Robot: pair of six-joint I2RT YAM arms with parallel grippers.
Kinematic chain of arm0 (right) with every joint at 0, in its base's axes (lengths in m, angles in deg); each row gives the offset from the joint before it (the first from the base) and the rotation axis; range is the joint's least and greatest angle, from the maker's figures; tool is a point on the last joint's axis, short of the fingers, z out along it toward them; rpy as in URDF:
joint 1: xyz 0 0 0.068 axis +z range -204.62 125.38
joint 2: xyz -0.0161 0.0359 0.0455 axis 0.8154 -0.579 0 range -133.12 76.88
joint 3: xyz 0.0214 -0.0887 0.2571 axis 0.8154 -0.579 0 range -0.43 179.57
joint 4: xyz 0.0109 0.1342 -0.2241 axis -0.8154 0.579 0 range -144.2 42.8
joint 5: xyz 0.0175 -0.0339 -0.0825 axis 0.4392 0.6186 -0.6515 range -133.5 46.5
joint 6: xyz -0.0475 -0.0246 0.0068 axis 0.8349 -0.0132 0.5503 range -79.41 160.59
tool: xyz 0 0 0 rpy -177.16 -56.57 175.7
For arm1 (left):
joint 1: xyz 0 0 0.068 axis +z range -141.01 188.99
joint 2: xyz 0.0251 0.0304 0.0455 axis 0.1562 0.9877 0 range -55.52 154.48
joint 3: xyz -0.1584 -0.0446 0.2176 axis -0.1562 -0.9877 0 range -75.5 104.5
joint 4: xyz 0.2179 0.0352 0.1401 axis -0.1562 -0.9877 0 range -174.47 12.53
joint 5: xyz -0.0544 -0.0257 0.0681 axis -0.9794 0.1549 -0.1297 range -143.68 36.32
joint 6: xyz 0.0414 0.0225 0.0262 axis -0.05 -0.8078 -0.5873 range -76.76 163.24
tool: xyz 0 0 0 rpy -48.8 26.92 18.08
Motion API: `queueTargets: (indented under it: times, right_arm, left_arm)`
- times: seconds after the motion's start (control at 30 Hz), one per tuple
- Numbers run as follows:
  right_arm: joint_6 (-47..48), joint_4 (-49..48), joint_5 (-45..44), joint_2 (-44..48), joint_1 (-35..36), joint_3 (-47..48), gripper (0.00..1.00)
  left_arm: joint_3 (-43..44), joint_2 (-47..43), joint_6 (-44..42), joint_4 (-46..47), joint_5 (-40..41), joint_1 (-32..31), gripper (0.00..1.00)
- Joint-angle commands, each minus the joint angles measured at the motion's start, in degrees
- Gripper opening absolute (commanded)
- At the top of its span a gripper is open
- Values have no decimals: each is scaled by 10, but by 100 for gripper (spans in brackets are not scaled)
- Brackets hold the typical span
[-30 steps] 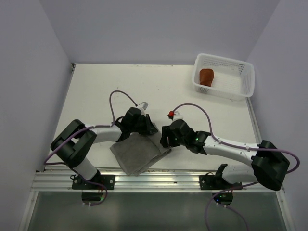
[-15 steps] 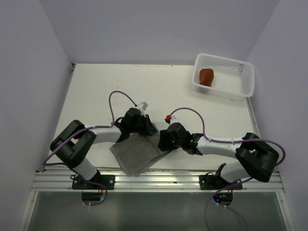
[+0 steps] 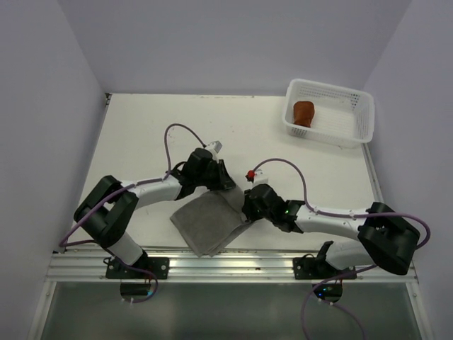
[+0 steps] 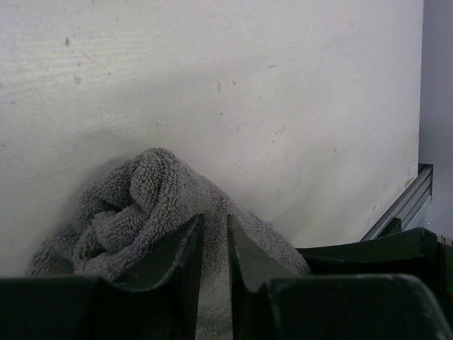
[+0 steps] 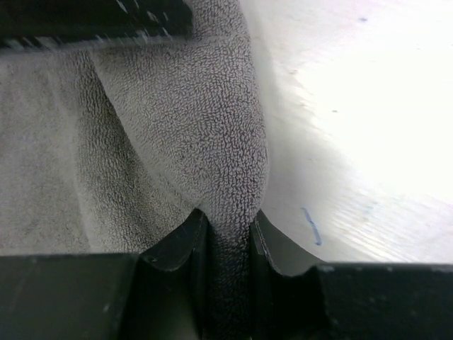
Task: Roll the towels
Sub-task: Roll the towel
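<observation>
The grey towel [image 3: 209, 223] lies mostly flat on the white table near the front edge. My left gripper [image 3: 221, 181] is shut on its far corner, and the left wrist view shows the cloth [image 4: 141, 205] bunched ahead of the fingers. My right gripper [image 3: 245, 209] is shut on the towel's right edge, and the right wrist view shows a fold of the cloth [image 5: 212, 142] pinched between the jaws. The rust-brown towel [image 3: 304, 112] sits rolled in the white mesh basket [image 3: 354, 124] at the far right.
The metal rail [image 3: 233, 265] runs along the table's front edge just below the towel. Purple cables [image 3: 177, 134] loop above both wrists. The side walls close in left and right.
The left gripper has shifted slightly away, dragging the grey towel with it. The towel's far corner is now lifted and bunched at the left gripper.
</observation>
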Motion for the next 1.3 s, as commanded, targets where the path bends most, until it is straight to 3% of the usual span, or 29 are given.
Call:
queueTargets:
  times: [0.0, 0.4, 0.87, 1.13, 1.27]
  right_arm:
    - [41, 68, -126, 25, 12, 22, 4]
    - [32, 138, -309, -11, 106, 80, 1]
    - [-68, 333, -479, -193, 211, 232, 3]
    - [-73, 382, -502, -262, 241, 285, 7]
    - [-77, 377, -482, -262, 241, 285, 15]
  left_arm:
    - [52, 1, -26, -58, 27, 3, 25]
    - [109, 5, -18, -67, 18, 1, 31]
    - [110, 17, 5, -35, 4, -38, 31]
    - [47, 24, 8, -5, 9, -43, 30]
    - [9, 18, 8, 3, 19, -44, 30]
